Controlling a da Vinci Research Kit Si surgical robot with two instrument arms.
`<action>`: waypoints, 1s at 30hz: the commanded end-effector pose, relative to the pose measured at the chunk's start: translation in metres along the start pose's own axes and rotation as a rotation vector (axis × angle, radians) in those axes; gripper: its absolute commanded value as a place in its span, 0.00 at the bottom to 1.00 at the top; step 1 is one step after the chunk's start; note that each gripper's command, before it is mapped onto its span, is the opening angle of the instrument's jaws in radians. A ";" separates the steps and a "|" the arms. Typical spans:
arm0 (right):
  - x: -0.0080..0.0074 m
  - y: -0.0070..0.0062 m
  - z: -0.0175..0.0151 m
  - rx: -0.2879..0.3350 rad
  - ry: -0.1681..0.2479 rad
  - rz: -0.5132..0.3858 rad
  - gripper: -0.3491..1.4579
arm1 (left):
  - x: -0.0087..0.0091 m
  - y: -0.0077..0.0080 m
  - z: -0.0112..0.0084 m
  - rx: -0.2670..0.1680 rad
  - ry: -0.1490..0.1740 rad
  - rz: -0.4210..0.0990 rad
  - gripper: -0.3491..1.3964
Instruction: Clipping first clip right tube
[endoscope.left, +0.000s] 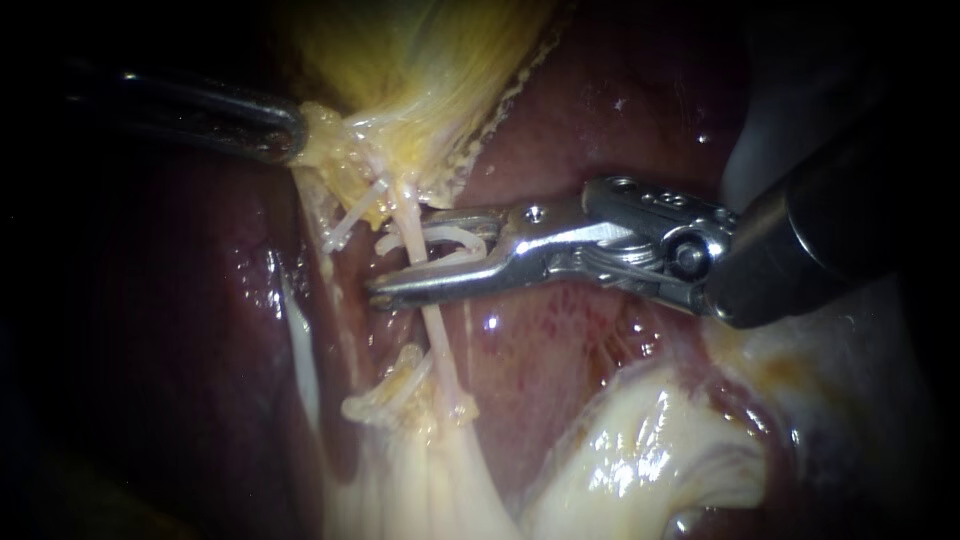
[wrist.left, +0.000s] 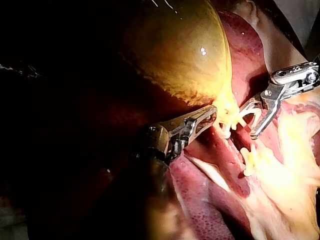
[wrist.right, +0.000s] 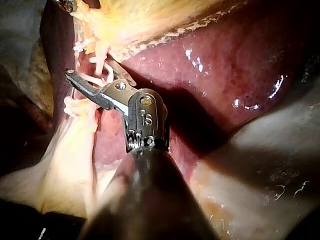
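**Clip astride the right tube, jaws wide**

The endoscope view alone shows the whole crossing. The right instrument (endoscope.left: 405, 255) reaches in from the right, and its tool, two slim steel jaws, stands wide apart with a white, C-shaped clip (endoscope.left: 455, 237) seated between them, bend toward the hinge and a leg toward each jaw. The right tube (endoscope.left: 440, 345), a thin, pale, glistening cord, runs from the yellow fringe under the gallbladder (endoscope.left: 430, 60) down through the clip's open mouth to a knot of cream-coloured fat lower on the liver (endoscope.left: 620, 130). A closed white clip lies on tissue just beside it, outside the jaws.

In this view the left instrument (endoscope.left: 298, 135) is only a dark shaft ending in yellow tissue. The left wrist view shows what is hidden there: its toothed tool is clamped together on the ragged yellow fringe at the narrow end of the gallbladder, which swells above as a smooth, olive-yellow dome. The same view shows the clip from the side as a white arc inside the other tool's spread jaws.

The right wrist view looks along the right instrument's dark shaft and bright metal wrist. The nearer jaw covers most of the clip, and white strands cross at its tip. The liver's wet, deep-red surface carries sharp glints, and beside it lie soft, pale folds.
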 end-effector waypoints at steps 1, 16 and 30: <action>0.0000 -0.0001 0.0000 0.000 0.000 0.000 0.45 | 0.0000 0.0000 0.0000 -0.001 0.000 0.000 0.00; -0.0032 -0.0018 0.0001 0.067 -0.051 0.005 0.44 | 0.0001 0.0001 0.0002 -0.001 0.000 0.002 0.00; -0.0076 -0.0036 0.0004 0.131 -0.119 0.049 0.42 | 0.0002 0.0003 0.0003 -0.001 0.000 0.002 0.00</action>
